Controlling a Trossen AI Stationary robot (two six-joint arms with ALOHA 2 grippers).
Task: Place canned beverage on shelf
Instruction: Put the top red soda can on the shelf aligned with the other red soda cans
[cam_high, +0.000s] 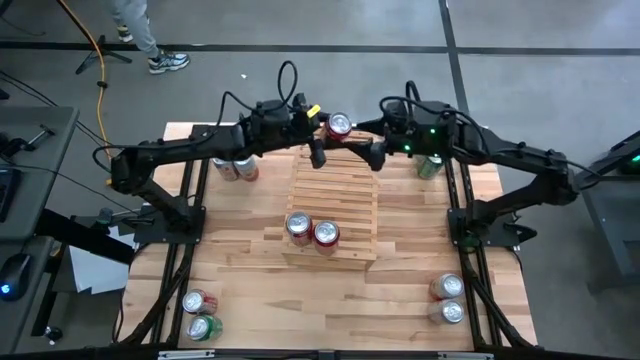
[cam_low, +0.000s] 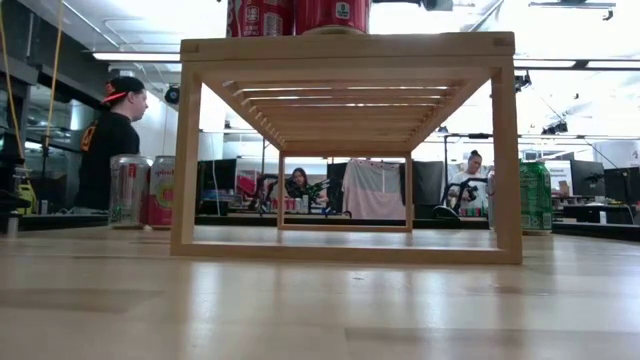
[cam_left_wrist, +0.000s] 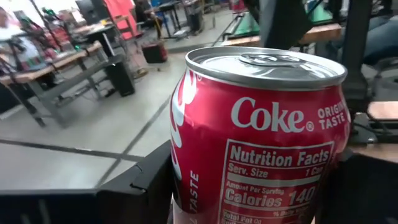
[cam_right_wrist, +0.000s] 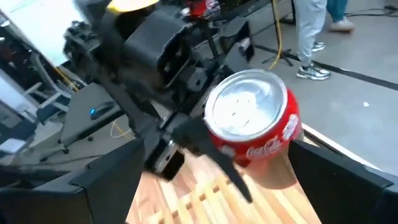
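A red Coke can (cam_high: 340, 125) (cam_left_wrist: 261, 137) hangs upright over the far end of the pale slatted shelf (cam_high: 335, 190), with my left gripper (cam_high: 330, 131) shut on it. My right gripper (cam_high: 372, 150) stands open just to the can's right. In the right wrist view its two fingers (cam_right_wrist: 112, 180) flank the can (cam_right_wrist: 252, 127), which sits ahead of them, apart. Two cans (cam_high: 298, 227) (cam_high: 326, 234) stand upright on the shelf's near tier, their bottoms resting on its top board (cam_low: 345, 45). My left gripper pinches the can's side wall (cam_left_wrist: 186, 180) between its two fingers, one on either side of the lower body. The fingers come in about level from the table's left. The can stands upright in the hold, top up, lifted clear of the shelf.
Loose cans stand on the table: two at the back left (cam_high: 235, 168), a green one at the back right (cam_high: 430, 165), two at the front left (cam_high: 198, 313) and two at the front right (cam_high: 449, 299). People are in the room beyond.
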